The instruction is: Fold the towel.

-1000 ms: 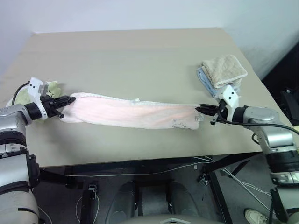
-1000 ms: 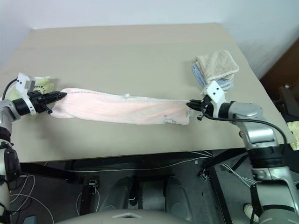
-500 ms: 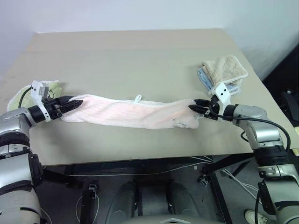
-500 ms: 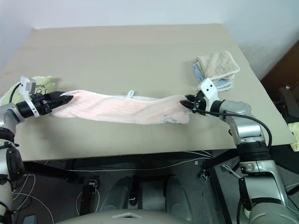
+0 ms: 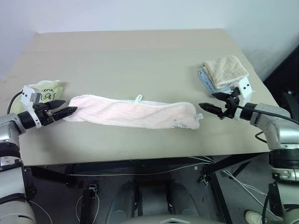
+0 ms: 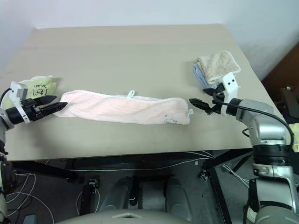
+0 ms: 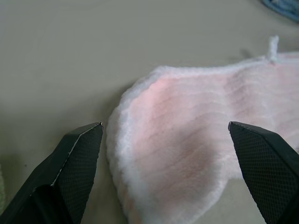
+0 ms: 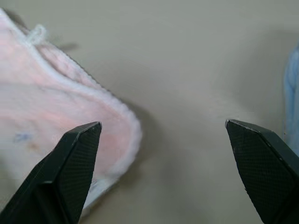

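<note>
The towel, long, pale pink with a white trim, lies stretched left to right near the table's front edge, folded lengthwise into a narrow band. My left gripper is open just off the towel's left end, and the left wrist view shows that rounded end between and beyond the spread fingers. My right gripper is open a little to the right of the towel's right end, clear of it. In the right wrist view, the trimmed corner lies off to one side of the open fingers.
A beige cloth on a light blue one is stacked at the right of the table, just behind my right gripper. A light green cloth with dark writing lies at the left edge behind my left gripper.
Both grippers have opened, let go of the towel's ends and drawn back outward. The towel, pulled taut before, now rests slack on the table.
</note>
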